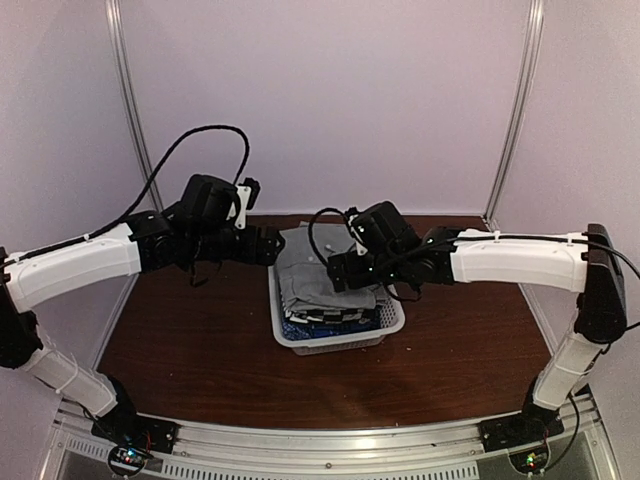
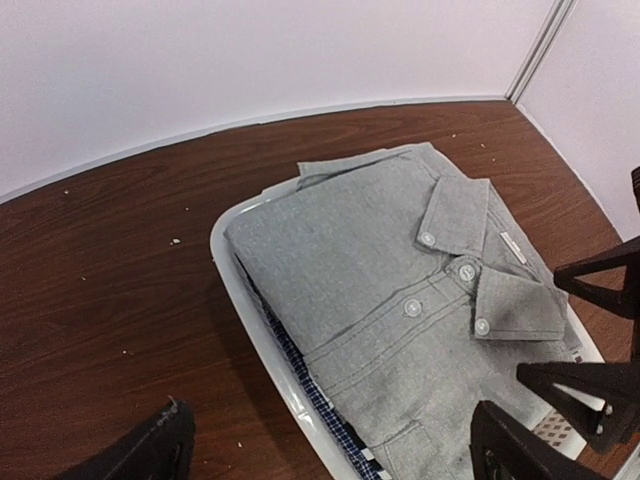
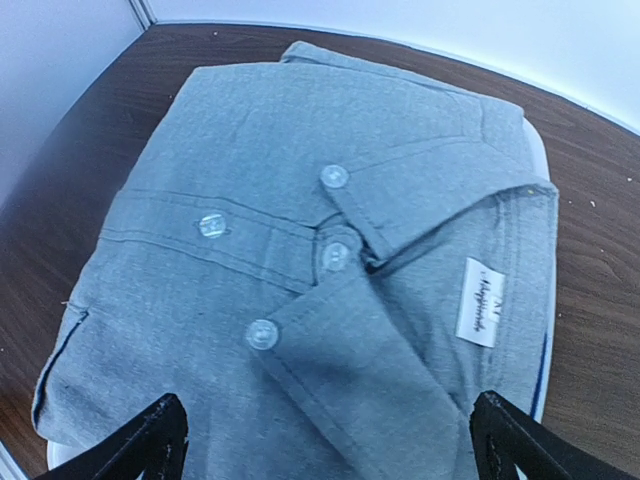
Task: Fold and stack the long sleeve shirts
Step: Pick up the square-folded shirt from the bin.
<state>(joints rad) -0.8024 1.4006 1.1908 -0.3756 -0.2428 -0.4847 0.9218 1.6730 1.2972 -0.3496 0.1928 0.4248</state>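
Grey shirt (image 2: pixel 380 290) is stacked folded on the checked shirt (image 2: pixel 306 382) in the basket (image 2: pixel 222 252). Left gripper (image 2: pixel 330 420) and right gripper (image 3: pixel 328 405) are spread wide, nothing grabbed.

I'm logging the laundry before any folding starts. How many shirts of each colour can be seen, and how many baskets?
Grey shirt: 1
Checked shirt: 1 (only an edge shows under the grey one)
Blue patterned shirt: 1
White basket: 1
Total: 4
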